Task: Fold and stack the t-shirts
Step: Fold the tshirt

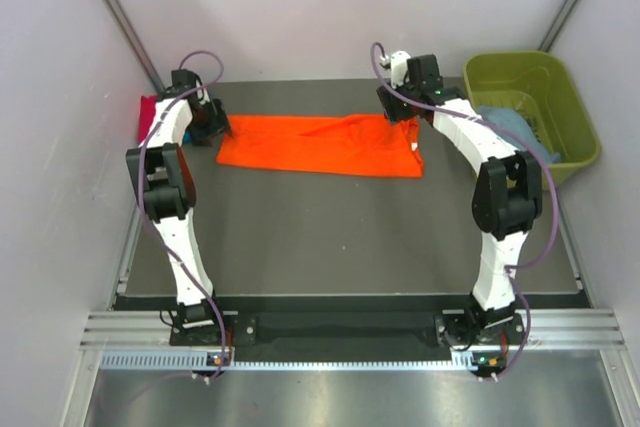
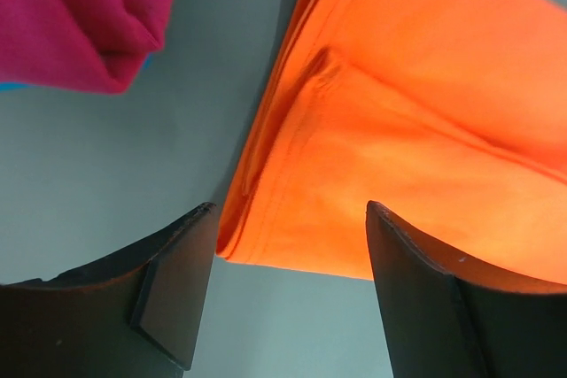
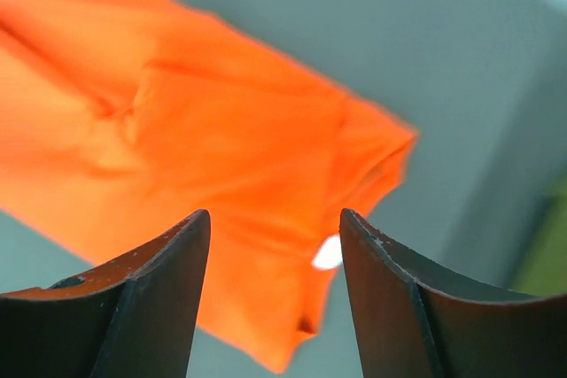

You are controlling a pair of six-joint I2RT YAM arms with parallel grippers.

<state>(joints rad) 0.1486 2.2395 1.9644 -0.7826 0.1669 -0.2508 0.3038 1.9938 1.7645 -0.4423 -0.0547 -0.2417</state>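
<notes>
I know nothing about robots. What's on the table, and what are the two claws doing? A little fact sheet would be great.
Orange t-shirt: lying as a long band across the far part of the table
Crimson-pink t-shirt: bunched at the far left, apart from the orange one
Light blue t-shirt: in the olive-green tub, far right
Left gripper: open, over the orange shirt's left end
Right gripper: open, over its right end

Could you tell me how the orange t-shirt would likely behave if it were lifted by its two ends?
Probably floppy: the orange t-shirt lies flat in soft folded layers, so its middle would likely sag. It looks thin, so likely light. Its stacked edges may separate if the left end effector pinches only the top one.
</notes>
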